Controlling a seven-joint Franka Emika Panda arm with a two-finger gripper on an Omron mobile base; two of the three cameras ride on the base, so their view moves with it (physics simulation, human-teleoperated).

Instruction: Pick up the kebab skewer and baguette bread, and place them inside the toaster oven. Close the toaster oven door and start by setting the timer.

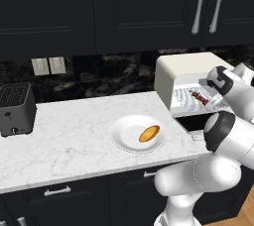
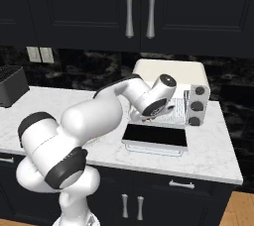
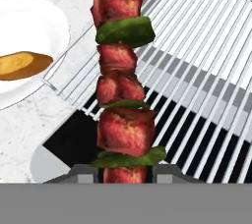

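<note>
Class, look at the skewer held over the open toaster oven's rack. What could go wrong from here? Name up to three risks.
1. The pincer grips the kebab skewer at one end only, so the long free end may swing or slip on release.
2. It hangs over the front edge of the wire rack; released here, it might roll onto the lowered toaster oven door.
3. The baguette bread remains on the plate, so shutting the door now would leave it out.

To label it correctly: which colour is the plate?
White; the plate shows best in the left base view.
</note>
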